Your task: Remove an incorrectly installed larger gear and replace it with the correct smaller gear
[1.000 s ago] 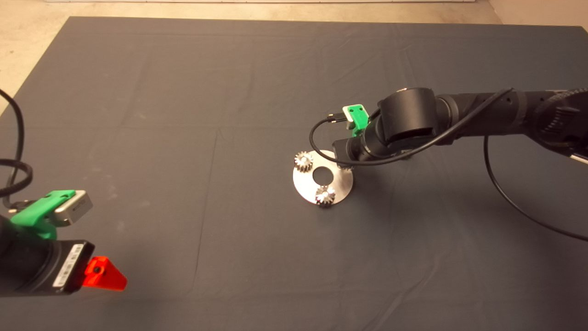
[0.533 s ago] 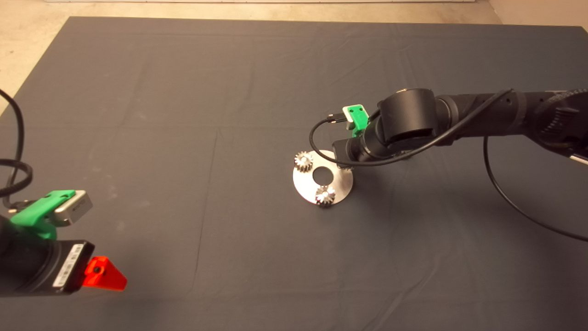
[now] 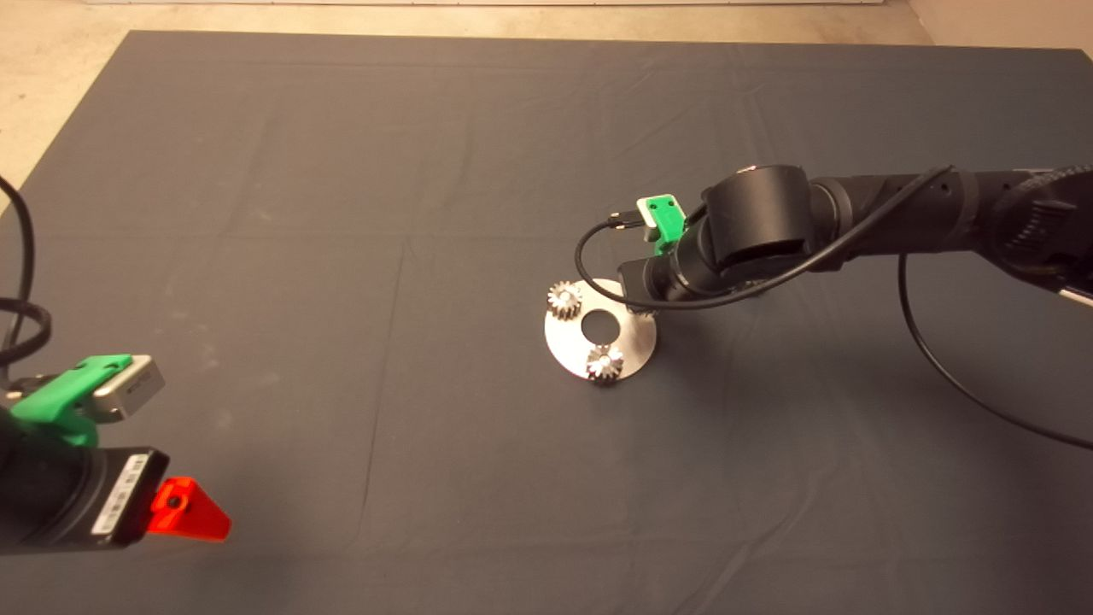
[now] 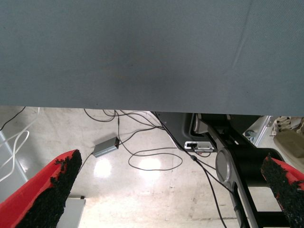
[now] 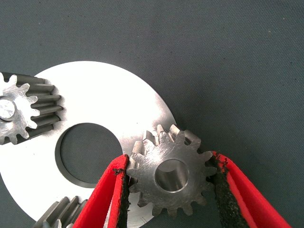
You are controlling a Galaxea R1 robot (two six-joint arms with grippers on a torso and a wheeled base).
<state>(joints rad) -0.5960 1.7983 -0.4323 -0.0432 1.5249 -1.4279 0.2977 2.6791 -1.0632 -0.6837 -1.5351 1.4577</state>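
A round silver plate (image 3: 628,342) lies mid-mat with two small gears on pins, one (image 3: 564,300) at its far left and one (image 3: 604,362) at its near edge. My right gripper (image 5: 168,164) is shut on the smaller gear (image 5: 168,175), silvery with an empty central hole, over the plate's (image 5: 104,99) rim beside its big middle hole. In the head view the right wrist (image 3: 675,273) covers those fingers, and only a bit of this gear (image 3: 642,313) peeks out. The larger gear is out of view. My left gripper (image 3: 184,512) waits open at the mat's lower left.
The right arm's black cable (image 3: 939,359) loops over the mat to the right of the plate. The left wrist view shows the mat's edge (image 4: 142,102), with floor, loose cables and a black stand (image 4: 237,161) beyond it.
The left gripper has slid slightly down and left toward the picture's edge. The right arm, the held gear and the plate have not moved.
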